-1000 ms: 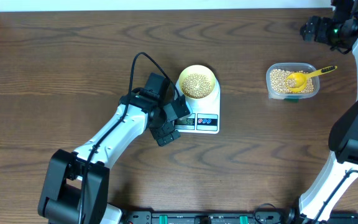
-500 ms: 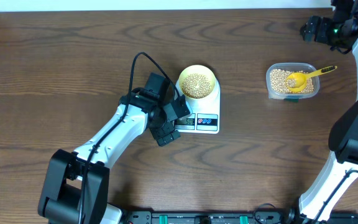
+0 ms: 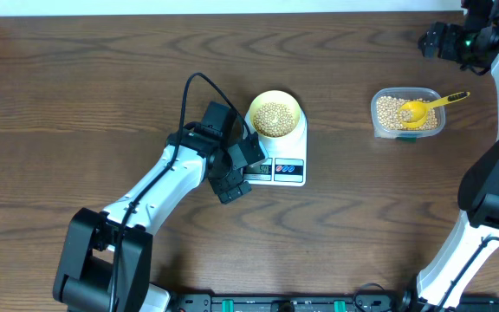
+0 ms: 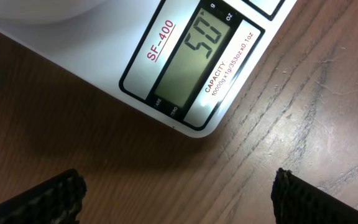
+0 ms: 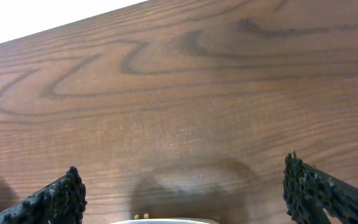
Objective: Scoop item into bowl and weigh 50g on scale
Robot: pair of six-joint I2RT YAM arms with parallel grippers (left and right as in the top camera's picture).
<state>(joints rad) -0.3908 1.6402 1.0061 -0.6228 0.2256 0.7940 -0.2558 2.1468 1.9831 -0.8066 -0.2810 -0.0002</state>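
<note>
On the brown wooden table (image 3: pixel 102 87), the soybeans (image 3: pixel 273 118) lie in the bowl (image 3: pixel 298 107) on the scale (image 3: pixel 300 144), whose display (image 4: pixel 194 59) shows 50. The left gripper (image 4: pixel 179 205) and right gripper (image 5: pixel 185 193) have jaws wide and empty. The left one, just beside the scale, could knock it and spoil the reading.

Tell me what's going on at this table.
The weighing looks done. The bowl of beans sits on the scale, and the display in the left wrist view reads 50. The left tool hovers open and empty by the scale's front corner. The right tool is open and empty near the table's far edge, past the clear tub, where the yellow scoop lies among more beans.
</note>
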